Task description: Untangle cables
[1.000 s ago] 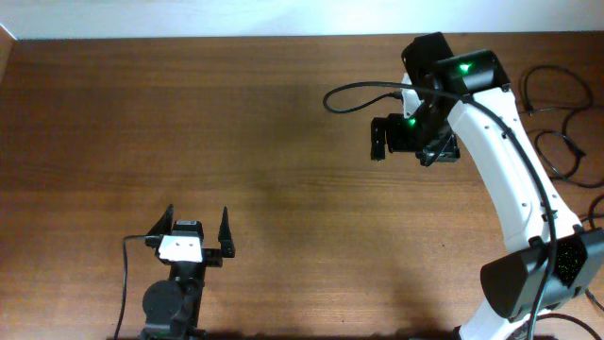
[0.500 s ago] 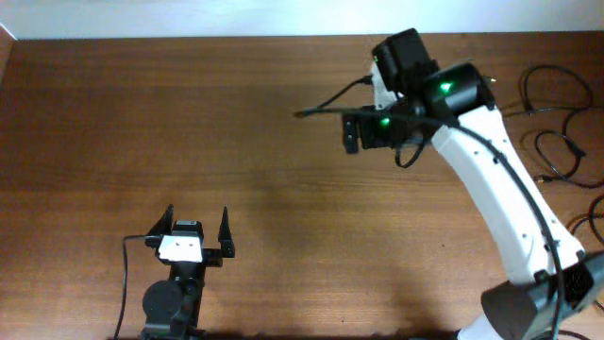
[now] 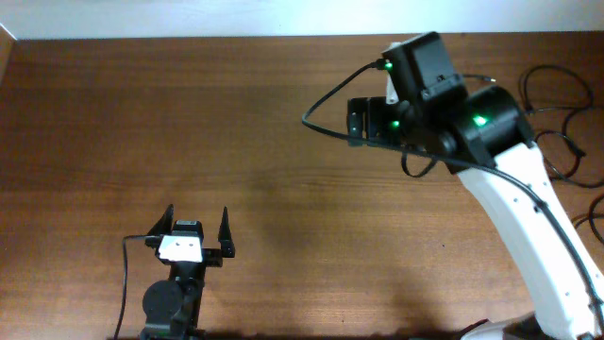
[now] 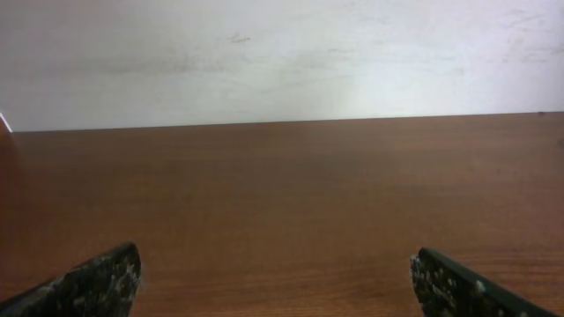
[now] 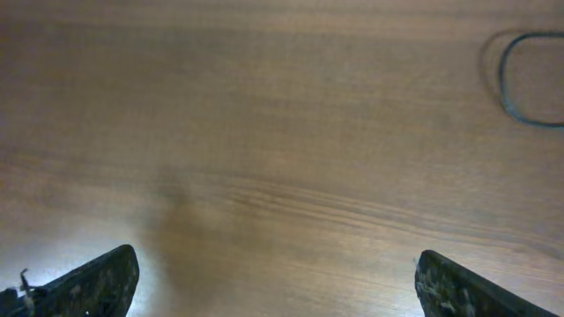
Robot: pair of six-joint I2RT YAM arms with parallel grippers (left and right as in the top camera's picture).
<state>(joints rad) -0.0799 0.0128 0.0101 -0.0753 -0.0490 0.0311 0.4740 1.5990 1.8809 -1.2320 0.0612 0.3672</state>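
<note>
The cables (image 3: 576, 156) lie as thin black loops at the table's far right edge, partly hidden behind the right arm. My right gripper (image 3: 354, 123) hovers open over bare wood, well left of them, with nothing between its fingers (image 5: 88, 286). In the right wrist view a thin black loop (image 5: 508, 84) shows at the top right; whose cable it is I cannot tell. My left gripper (image 3: 198, 227) rests open near the front left, and in its own view the gripper (image 4: 273, 273) frames only bare wood.
The brown wooden table (image 3: 189, 113) ends at a white wall (image 4: 282, 53) along its far side. A thick black cable (image 3: 316, 104) fixed to the right arm arcs out to the left of that gripper.
The right arm has swung left and slightly toward the far edge, away from the cables, its gripper staying open. The left arm has not moved.
</note>
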